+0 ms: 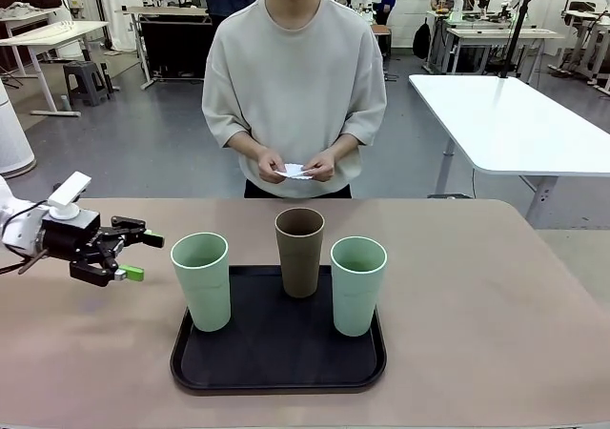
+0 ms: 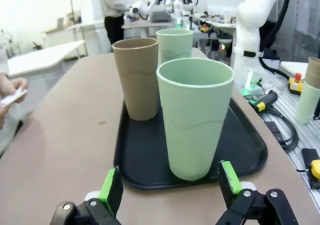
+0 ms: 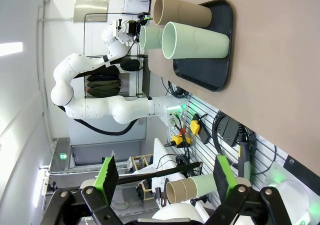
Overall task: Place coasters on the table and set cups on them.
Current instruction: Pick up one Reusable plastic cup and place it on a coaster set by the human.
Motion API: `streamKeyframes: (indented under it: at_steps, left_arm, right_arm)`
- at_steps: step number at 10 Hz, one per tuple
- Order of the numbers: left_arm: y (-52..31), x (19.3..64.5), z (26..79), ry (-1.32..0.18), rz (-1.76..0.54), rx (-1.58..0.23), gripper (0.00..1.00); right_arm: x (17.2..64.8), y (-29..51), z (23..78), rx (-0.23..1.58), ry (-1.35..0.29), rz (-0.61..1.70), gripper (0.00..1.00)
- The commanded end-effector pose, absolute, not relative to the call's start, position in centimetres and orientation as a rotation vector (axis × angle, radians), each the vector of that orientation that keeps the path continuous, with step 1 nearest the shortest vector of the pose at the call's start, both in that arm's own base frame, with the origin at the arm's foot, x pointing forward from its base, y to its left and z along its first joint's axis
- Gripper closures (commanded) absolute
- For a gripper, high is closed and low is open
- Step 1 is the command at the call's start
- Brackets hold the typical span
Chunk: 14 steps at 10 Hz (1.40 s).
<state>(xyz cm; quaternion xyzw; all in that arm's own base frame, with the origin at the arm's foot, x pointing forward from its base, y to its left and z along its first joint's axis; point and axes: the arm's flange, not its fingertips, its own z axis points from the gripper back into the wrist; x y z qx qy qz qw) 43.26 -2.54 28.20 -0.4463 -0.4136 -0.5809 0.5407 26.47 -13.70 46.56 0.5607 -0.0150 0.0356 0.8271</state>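
Left pincer (image 1: 145,257): gaped wide, just left of tray (image 1: 276,377).
Right pincer (image 3: 165,172): also wide.
Risk: nearest green cup (image 1: 202,281) might topple if nudged off-centre.

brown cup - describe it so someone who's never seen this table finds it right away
On the beige-pink table, a black tray lies in the middle, before the standing person. Three tall cups stand on it, and the brown cup is the middle one, nearest the person. It alone is brown; the left green cup and the right green cup flanking it are pale green.
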Motion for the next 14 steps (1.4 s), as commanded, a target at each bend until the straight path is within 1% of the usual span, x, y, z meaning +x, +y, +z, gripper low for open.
streamKeyframes:
  at_steps: [1,3,8,14]
  left_arm:
    - [-3.9,44.2,27.4,-0.987,-1.390,-1.080,0.00]
    - [-4.7,44.6,27.0,-0.963,-1.400,-1.104,0.00]
    - [-7.4,44.8,26.3,-0.960,-1.473,-1.156,0.00]
    - [-9.3,45.0,25.5,-0.908,-1.495,-1.254,0.00]
  right_arm:
    - [26.5,-13.7,46.5,1.202,-0.038,0.079,0.00]
    - [26.5,-13.7,46.5,1.202,-0.038,0.079,0.00]
    - [26.5,-13.7,46.5,1.202,-0.038,0.079,0.00]
    - [26.5,-13.7,46.5,1.202,-0.038,0.079,0.00]
